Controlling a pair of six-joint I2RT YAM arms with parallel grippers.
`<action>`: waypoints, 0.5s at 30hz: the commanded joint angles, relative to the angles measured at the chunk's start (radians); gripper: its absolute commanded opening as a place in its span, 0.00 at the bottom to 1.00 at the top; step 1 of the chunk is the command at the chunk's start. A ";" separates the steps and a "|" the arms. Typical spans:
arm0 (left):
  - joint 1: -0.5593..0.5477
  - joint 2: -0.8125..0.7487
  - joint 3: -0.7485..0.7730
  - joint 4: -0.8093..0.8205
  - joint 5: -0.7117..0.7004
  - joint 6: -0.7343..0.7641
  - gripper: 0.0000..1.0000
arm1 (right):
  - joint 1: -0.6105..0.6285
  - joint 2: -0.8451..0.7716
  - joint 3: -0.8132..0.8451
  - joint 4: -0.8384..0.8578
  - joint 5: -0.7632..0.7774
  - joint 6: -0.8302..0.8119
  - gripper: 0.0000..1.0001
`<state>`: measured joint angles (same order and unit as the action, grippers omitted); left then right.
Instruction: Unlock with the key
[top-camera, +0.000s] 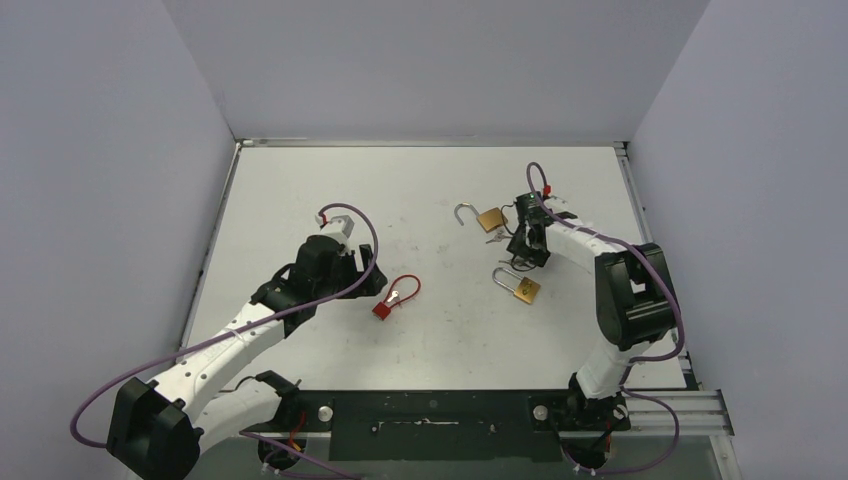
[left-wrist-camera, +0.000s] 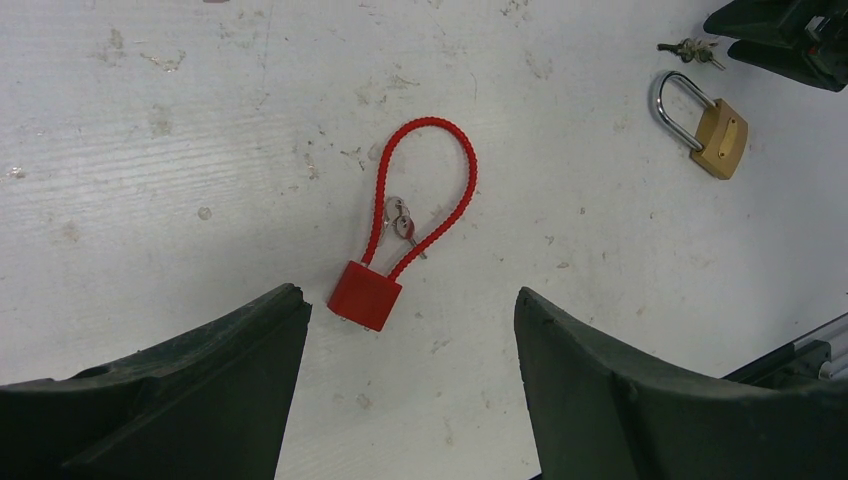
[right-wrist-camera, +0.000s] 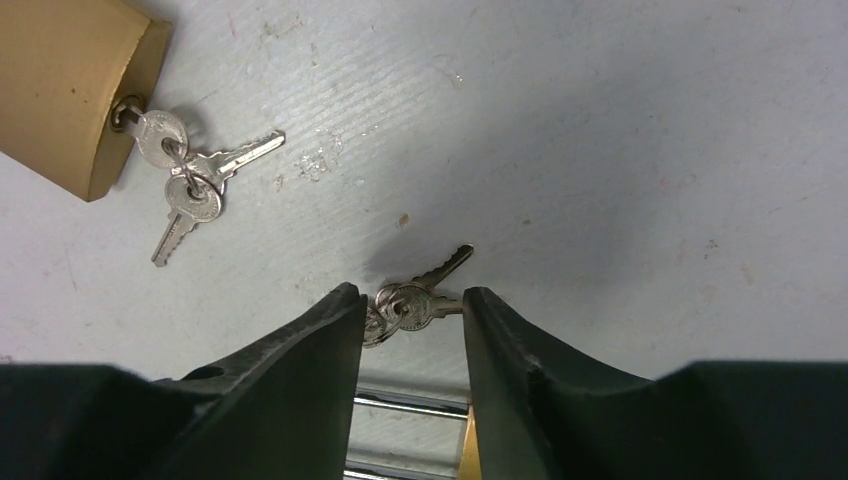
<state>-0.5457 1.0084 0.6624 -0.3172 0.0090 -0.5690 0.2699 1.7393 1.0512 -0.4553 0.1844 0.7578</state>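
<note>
A loose bunch of keys (right-wrist-camera: 418, 297) lies on the table right between the tips of my right gripper (right-wrist-camera: 412, 292), whose jaws stand apart on either side of it. Behind those jaws shows the steel shackle of a shut brass padlock (top-camera: 527, 290). A second brass padlock (right-wrist-camera: 75, 90) has its shackle swung open (top-camera: 465, 212) and a key ring (right-wrist-camera: 185, 180) hanging from its keyhole. My left gripper (left-wrist-camera: 408, 293) is open just short of a red cable padlock (left-wrist-camera: 365, 295), with small keys (left-wrist-camera: 400, 222) lying inside its loop.
The white table (top-camera: 420, 180) is scuffed and walled by grey panels at the back and sides. The right arm (top-camera: 625, 290) stands near the table's right edge, and a metal rail (top-camera: 690, 405) runs along the front right.
</note>
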 joint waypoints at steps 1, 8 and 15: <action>0.007 -0.002 0.002 0.054 -0.001 -0.009 0.73 | 0.011 -0.062 0.006 0.010 0.051 0.042 0.43; 0.008 -0.005 -0.003 0.051 -0.001 -0.008 0.73 | 0.016 -0.020 0.009 0.011 0.009 0.124 0.38; 0.009 -0.012 -0.009 0.046 -0.026 -0.006 0.73 | 0.031 -0.001 0.005 0.010 0.000 0.147 0.31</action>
<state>-0.5457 1.0088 0.6495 -0.3061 0.0048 -0.5720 0.2905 1.7302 1.0489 -0.4572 0.1829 0.8768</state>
